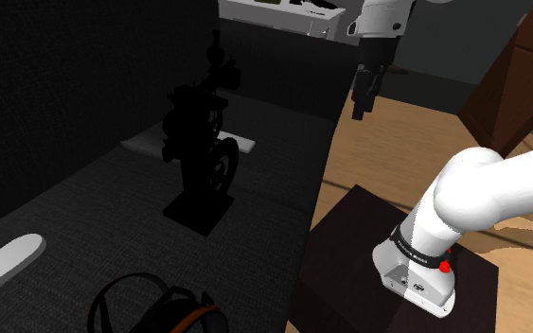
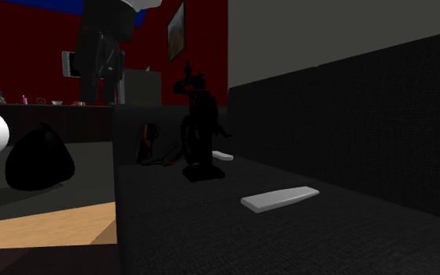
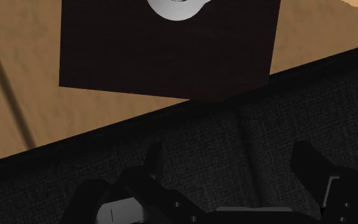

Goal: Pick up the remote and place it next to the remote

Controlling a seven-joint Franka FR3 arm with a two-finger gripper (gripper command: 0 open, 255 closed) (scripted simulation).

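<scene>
Two white remotes lie on the dark sofa seat. One remote rests near the shoulder view's lower left; in the second exterior view it is the farther remote. The other remote lies behind a black figurine in the shoulder view, and shows as a near remote in front of the figurine in the second exterior view. My gripper hangs high above the seat's edge, far from both remotes. In the wrist view the gripper is open, its fingers apart with nothing between them, over dark fabric.
A tall black figurine stands mid-seat between the remotes. Headphones lie at the near end of the seat. The sofa's backrest rises behind. My dark stand sits on the wooden floor beside the sofa.
</scene>
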